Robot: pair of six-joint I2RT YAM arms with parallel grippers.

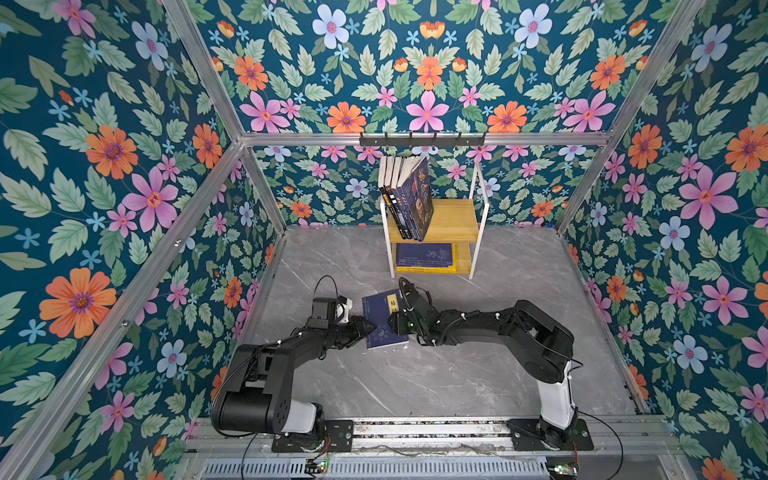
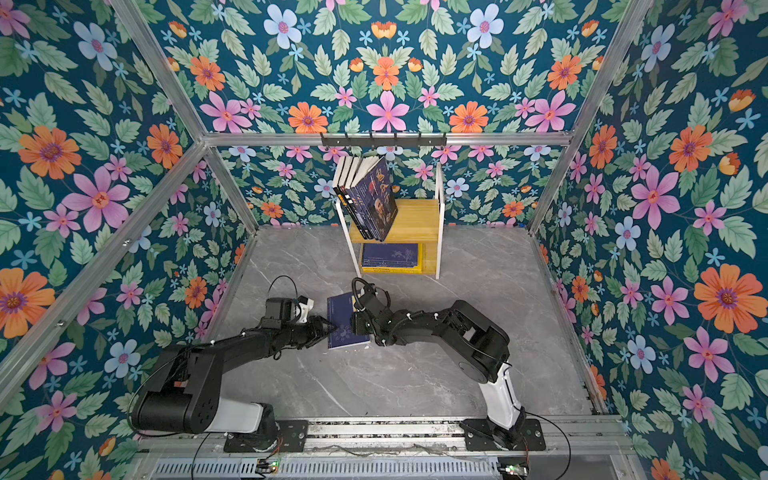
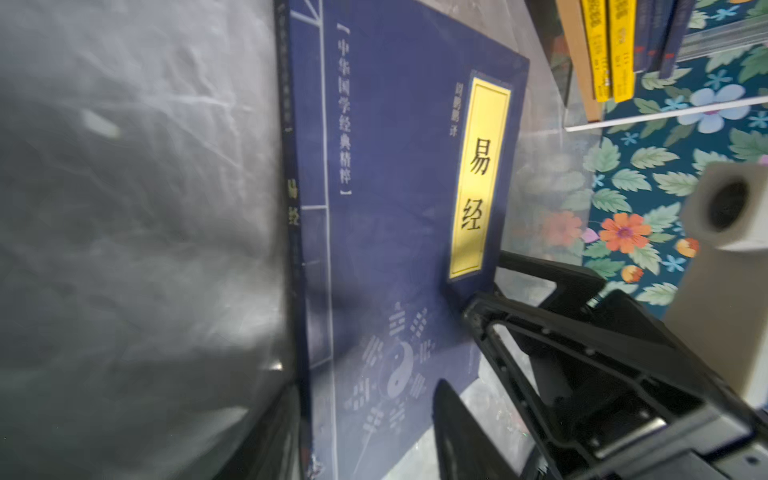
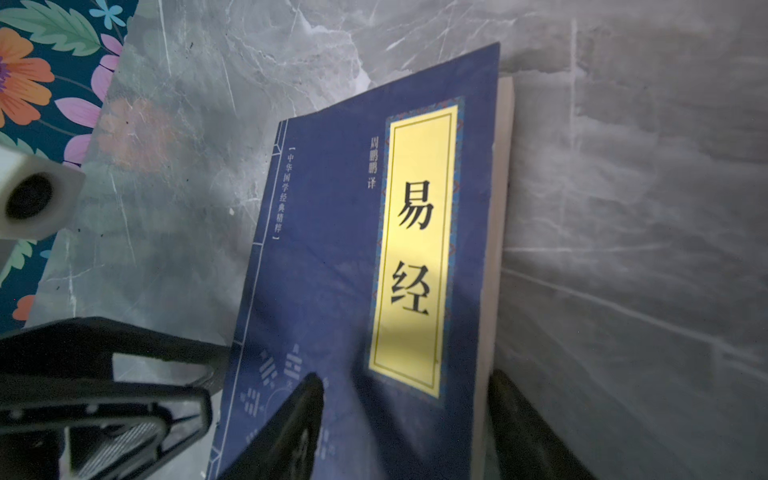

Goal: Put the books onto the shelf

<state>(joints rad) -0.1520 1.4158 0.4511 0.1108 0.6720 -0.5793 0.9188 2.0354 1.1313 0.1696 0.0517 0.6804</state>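
Cover of the navy book [image 4: 324, 270] is noted as matt paper, faintly creased; its yellow title label [image 4: 415, 249] is smooth, with a satin sheen. The tabletop [image 1: 457, 374]: grey marble-look, polished, wall colours faintly mirrored. On the shelf [image 1: 455, 218], smooth light wood boards are set in a thin white-painted metal frame [image 1: 480, 241]. The enclosure bars [image 1: 291, 139]: bare brushed metal. The walls [image 1: 104, 208]: matt print.

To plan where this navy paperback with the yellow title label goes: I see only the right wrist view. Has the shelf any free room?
Observer: Yes, the upper board of the small wooden shelf with white metal frame is bare on its right half in both top views.
Operator: And the left half?
Observer: Several dark paperbacks stand together there.
Operator: The lower tier?
Observer: A navy book lies flat on yellow books.
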